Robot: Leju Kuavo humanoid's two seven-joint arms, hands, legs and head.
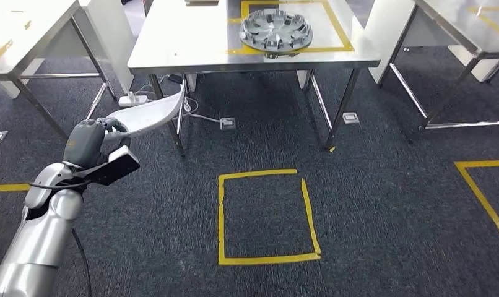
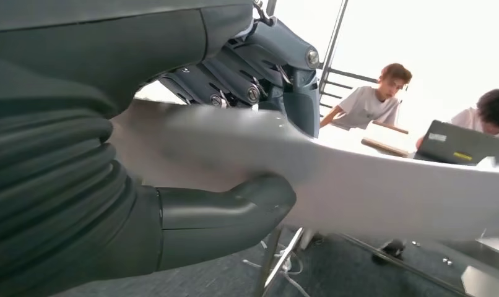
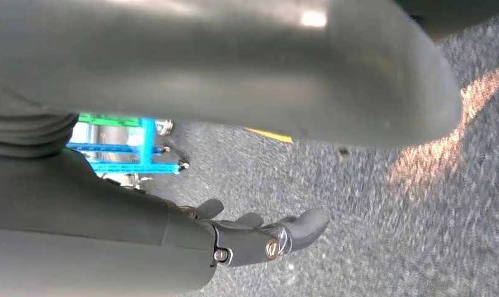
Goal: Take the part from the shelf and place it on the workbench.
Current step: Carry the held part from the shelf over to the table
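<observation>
Left robot hand (image 1: 98, 139), at 9 o'clock in the head view, grips a curved white part (image 1: 153, 112) that juts toward 1 o'clock; the left wrist view shows thumb beneath and fingers (image 2: 259, 68) above the part (image 2: 383, 185). Ahead at 12 o'clock stands a steel tabletop (image 1: 173, 43) bearing a grey wheel cover (image 1: 276, 30) inside yellow tape. Right robot hand (image 3: 265, 238) hangs over dark carpet (image 3: 420, 235), fingers loosely extended, holding nothing. A yellow taped square (image 1: 269, 216) marks the floor.

Floor markings and bystanders

A yellow tape square (image 1: 269, 216) marks the dark carpet (image 1: 383, 204); a power strip (image 1: 134, 98) lies nearby; two people (image 2: 372, 102) sit by a laptop (image 2: 460, 142).
</observation>
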